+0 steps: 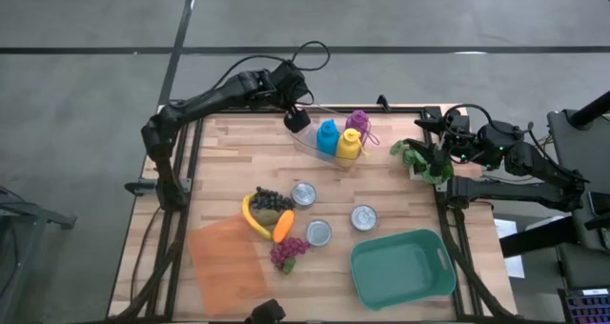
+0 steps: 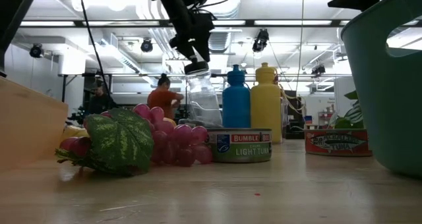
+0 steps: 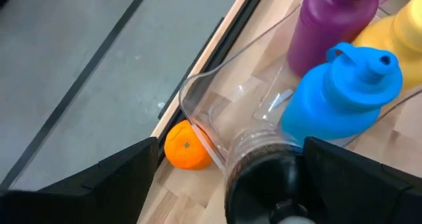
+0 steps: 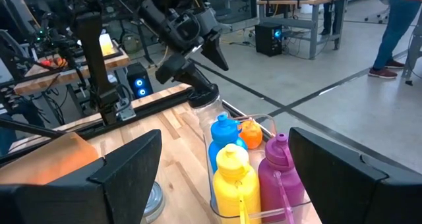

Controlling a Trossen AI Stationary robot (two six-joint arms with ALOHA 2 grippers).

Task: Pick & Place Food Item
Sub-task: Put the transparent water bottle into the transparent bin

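Observation:
A small orange (image 3: 186, 145) lies on the wooden table at its far edge, against the outer wall of a clear tray (image 3: 191, 92). The tray holds a blue bottle (image 3: 346, 92), a yellow one (image 1: 348, 149), a purple one (image 1: 357, 122) and a clear bottle with a black cap (image 3: 264, 184). My left gripper (image 3: 231, 145) hangs open above that cap (image 4: 203, 92), one finger to each side of it. Whether it touches the cap I cannot tell. My right gripper (image 4: 224, 141) waits open over the table's right edge, beside a bunch of leafy greens (image 1: 419, 162).
Nearer on the table lie a banana (image 1: 253, 214) with dark grapes, a carrot (image 1: 283, 226), purple grapes with a leaf (image 1: 289, 253), three tins (image 1: 318, 232), an orange sheet (image 1: 227, 262) and a green bin (image 1: 400, 267). People stand in the room beyond the table (image 2: 161, 92).

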